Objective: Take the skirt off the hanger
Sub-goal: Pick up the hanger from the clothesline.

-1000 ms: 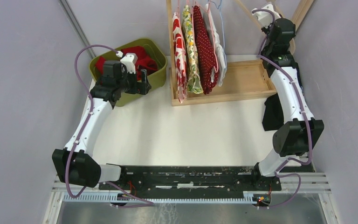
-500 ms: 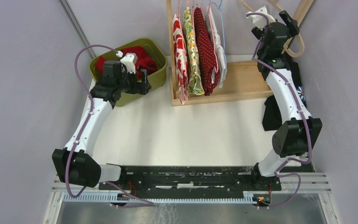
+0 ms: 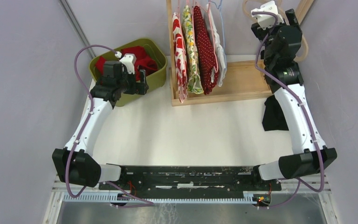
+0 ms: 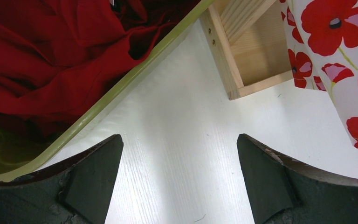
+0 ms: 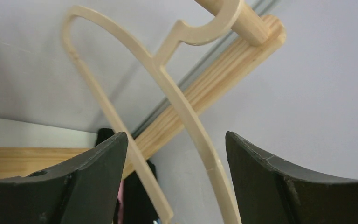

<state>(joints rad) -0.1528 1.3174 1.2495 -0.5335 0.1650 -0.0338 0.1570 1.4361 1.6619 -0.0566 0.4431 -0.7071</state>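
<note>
Left tool (image 4: 179, 154): released, jaws spread over the white worktop (image 3: 191, 135), just beside the green basket (image 3: 156, 77) of red cloth (image 4: 37, 60). Dark skirt (image 3: 274, 115): crumpled on the worktop beside the right arm, off the hanger. Right tool (image 5: 175, 140): raised, released, jaws either side of the bare beige hanger (image 5: 189, 116), not touching it. Hanger hook sits on the wooden rail (image 5: 242, 21).

Bare hanger (image 5: 186, 116) crossing right hand (image 5: 176, 140) gap, open tabletop (image 3: 191, 135) before bin (image 3: 157, 83) and rack (image 3: 242, 81)

Robot lab; grey partition walls (image 3: 23, 70); bolted arms
</note>
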